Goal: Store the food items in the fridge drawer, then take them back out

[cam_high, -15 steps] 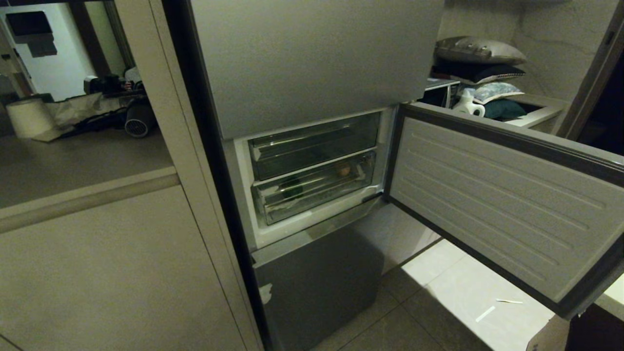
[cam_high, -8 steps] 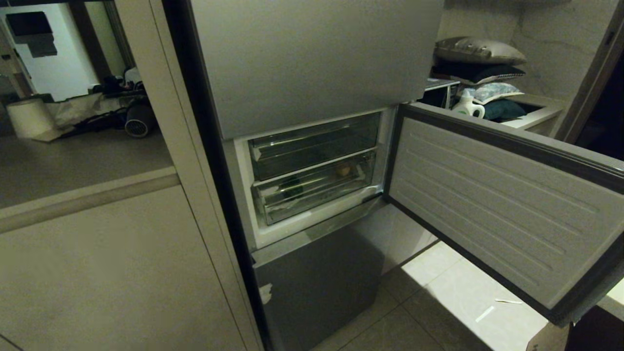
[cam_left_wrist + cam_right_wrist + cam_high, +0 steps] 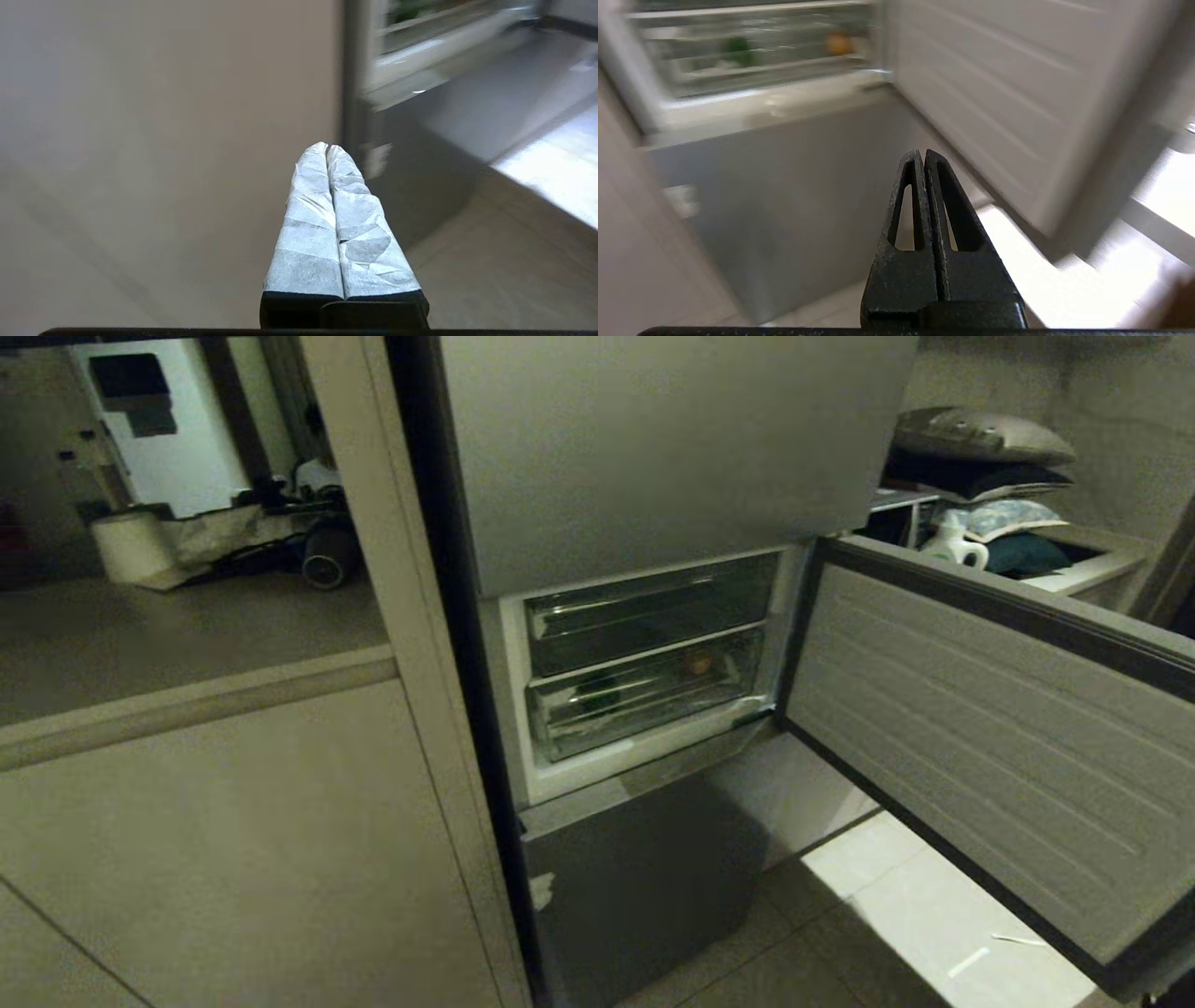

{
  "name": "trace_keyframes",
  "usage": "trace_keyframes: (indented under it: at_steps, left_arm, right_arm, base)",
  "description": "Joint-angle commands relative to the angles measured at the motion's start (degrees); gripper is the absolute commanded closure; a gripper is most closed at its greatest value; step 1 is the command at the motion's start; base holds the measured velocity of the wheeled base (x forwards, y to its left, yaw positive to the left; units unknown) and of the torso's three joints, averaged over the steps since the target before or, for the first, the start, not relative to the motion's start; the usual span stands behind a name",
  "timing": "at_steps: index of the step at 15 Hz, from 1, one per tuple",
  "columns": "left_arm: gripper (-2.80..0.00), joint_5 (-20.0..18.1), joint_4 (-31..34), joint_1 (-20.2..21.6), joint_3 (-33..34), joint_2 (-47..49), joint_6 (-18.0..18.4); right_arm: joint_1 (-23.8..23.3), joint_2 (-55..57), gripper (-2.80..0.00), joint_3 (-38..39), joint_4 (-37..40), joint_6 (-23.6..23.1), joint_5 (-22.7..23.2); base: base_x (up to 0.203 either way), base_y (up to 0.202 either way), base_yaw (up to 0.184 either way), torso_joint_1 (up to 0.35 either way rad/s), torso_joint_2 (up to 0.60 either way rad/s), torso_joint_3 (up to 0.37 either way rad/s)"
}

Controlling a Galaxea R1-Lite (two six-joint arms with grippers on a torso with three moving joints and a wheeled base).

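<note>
Left gripper (image 3: 328, 148): I see my white-wrapped fingers pressed together, clenched on nothing, low before the beige cabinet panel (image 3: 140, 116).
Right gripper (image 3: 921, 154): my black fingers are likewise closed and empty, aimed at the grey metallic lower fridge door (image 3: 784, 196).
Ahead and above both grippers: the clear plastic fridge drawer (image 3: 644, 695), pushed in, well apart from either tip.
Inside it: a small round orange-brown fruit (image 3: 695, 662) toward the right end, a dark green item (image 3: 597, 693) toward the left.
Right of the drawer: the ribbed grey compartment door (image 3: 990, 747), swung open.
Change: the whole head view has slid rightward since a second ago, so I read it as the camera turning; nothing in the fridge moved.
Meaning: I judge storing done; taking out calls for reaching the drawer front.
</note>
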Motion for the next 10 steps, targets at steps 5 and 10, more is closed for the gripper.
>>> trace_keyframes:
  at_steps: [5, 10]
  left_arm:
    - [0.00, 0.00, 0.10, 0.02, -0.01, 0.15, 0.04]
    - [0.00, 0.00, 0.10, 0.02, -0.01, 0.15, 0.04]
  right_arm:
    - [-0.02, 0.00, 0.00, 1.76, -0.07, 0.20, 0.01]
    - [-0.02, 0.07, 0.00, 1.76, -0.07, 0.20, 0.01]
  base:
    - [0.002, -0.008, 0.175, 0.000, 0.00, 0.004]
    - [0.003, -0.006, 0.178, 0.004, 0.00, 0.003]
